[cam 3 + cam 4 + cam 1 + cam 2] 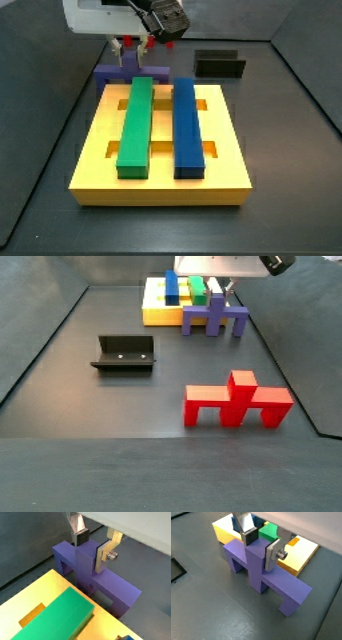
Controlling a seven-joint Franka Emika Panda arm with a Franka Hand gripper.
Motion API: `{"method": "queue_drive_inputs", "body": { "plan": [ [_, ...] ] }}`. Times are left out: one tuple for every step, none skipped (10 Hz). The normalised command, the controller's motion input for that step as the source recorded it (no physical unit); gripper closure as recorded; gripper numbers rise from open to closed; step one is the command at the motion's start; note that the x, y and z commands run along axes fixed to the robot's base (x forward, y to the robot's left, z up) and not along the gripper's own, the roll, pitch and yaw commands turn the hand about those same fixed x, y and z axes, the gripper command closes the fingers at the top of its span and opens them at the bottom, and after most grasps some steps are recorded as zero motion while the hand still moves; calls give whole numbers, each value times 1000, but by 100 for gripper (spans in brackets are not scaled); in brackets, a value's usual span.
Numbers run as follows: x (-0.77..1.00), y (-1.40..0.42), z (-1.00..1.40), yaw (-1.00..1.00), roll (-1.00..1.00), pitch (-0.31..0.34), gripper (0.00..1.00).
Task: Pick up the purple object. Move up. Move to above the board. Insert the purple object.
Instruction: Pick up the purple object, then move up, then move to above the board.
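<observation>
The purple object [113, 587] stands upright on the dark floor just off one short end of the yellow board [27, 597], and shows in the wrist view [284, 587] and both side views [111, 72] [214, 318]. My gripper [90, 556] straddles its central stem from above, one finger on each side, with the pads against it [260, 556]. It appears shut on the stem. The board [94, 160] carries a long green bar [136, 120] and a long blue bar [189, 125] side by side. The gripper is at the board's far end in a side view [140, 45].
A red legged piece [238, 404] stands on the floor well away from the board. The black fixture [123, 354] stands to one side, also seen beyond the board [221, 63]. Grey walls enclose the floor.
</observation>
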Motion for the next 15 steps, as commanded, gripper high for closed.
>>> {"method": "queue_drive_inputs", "body": {
  "plan": [
    [0, 0, 0, 0, 0, 0, 100],
    [0, 0, 0, 0, 0, 0, 100],
    [0, 0, 0, 0, 0, 0, 100],
    [0, 0, 0, 0, 0, 0, 100],
    [0, 0, 0, 0, 0, 0, 100],
    [0, 0, 0, 0, 0, 0, 100],
    [0, 0, 0, 0, 0, 0, 100],
    [0, 0, 0, 0, 0, 0, 100],
    [0, 0, 0, 0, 0, 0, 100],
    [0, 0, 833, 0, 0, 0, 100],
    [7, 19, 829, -14, -1, 2, 100],
    [-34, 20, 607, -19, -53, 43, 100],
    [-24, 22, 335, -20, -117, 46, 100],
    [0, 0, 1400, 0, 0, 0, 100],
    [-20, -11, 1400, 3, 49, 19, 100]
  ]
}}
